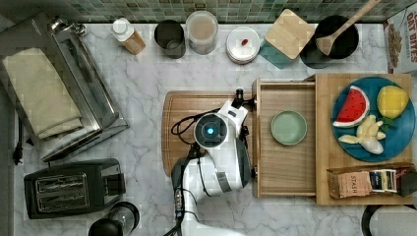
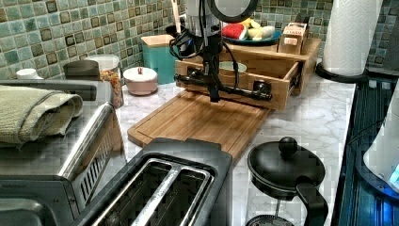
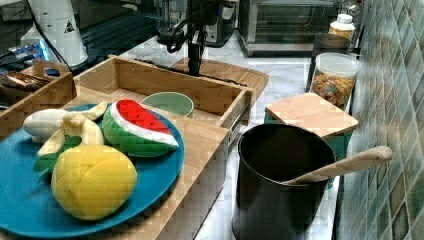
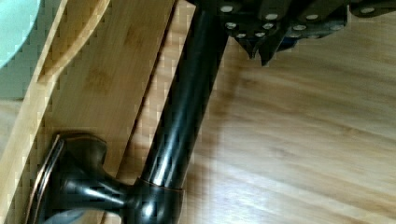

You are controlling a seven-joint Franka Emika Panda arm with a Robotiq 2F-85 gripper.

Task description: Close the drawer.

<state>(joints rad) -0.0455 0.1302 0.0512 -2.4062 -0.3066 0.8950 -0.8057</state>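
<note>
a: one drawer [image 1: 287, 167], right of centre in the top view, pulled well out of the wooden box [image 1: 364, 194] that carries the blue plate [image 1: 401, 130] of toy fruit.

b: anything in it?

a: a pale green bowl [image 1: 288, 127], sitting on the drawer's bottom in its upper half as the top view frames it. in the right view it lies mid-frame, behind the watermelon slice [image 3: 137, 127].

b: and the gripper?

a: the gripper [image 2: 214, 92] hangs at the drawer's front, centre of the left view, right by the dark bar handle [image 2: 226, 88]. the wrist view has that handle [image 4: 184, 116] running diagonally beneath the fingers [image 4: 261, 44]. they are nearly together.

b: what lies around?

a: a cutting board [image 2: 197, 122] lies flat on the marble counter [image 1: 147, 83] in front of the drawer, under the arm. a toaster [image 1: 74, 187] sits lower left of the top view, a toaster oven [image 1: 83, 83] with a folded towel [image 1: 42, 91] upper left. jars [image 1: 201, 30] line the tiled wall at the top. a black pot [image 3: 280, 175] with a wooden spoon [image 3: 345, 165] stands lower right in the right view.
</note>
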